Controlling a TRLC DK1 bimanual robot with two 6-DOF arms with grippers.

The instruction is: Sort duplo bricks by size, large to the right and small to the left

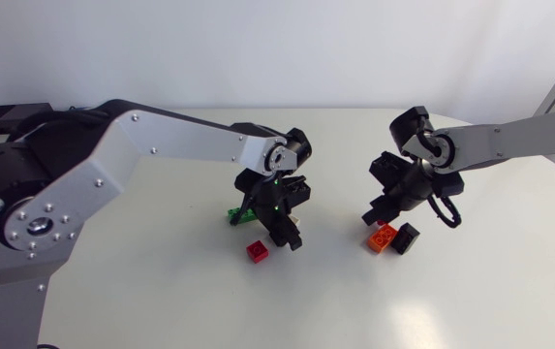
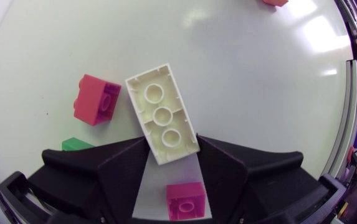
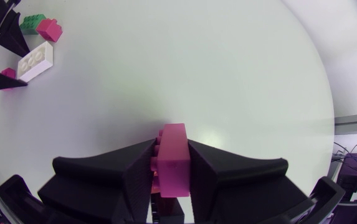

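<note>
The left gripper (image 2: 172,138) has its fingers drawn in on the near end of a long white brick (image 2: 161,113), one finger against each long side. The brick lies crooked between them. It is turned underside-up, showing a row of three round tubes inside a hollow shell, and most of its length sticks out ahead of the fingertips. Ahead of the outer finger sits a small pink-red brick (image 2: 97,99), just apart from the white one, and a green brick (image 2: 73,144) peeks out from behind that finger. A second small pink-red brick (image 2: 185,200) lies on the table (image 2: 259,74) beneath the gap, further back between the fingers.

The right gripper (image 3: 171,140) is closed tight on a red-pink brick (image 3: 173,155), narrow side forward, its front end poking just past the fingertips.
</note>
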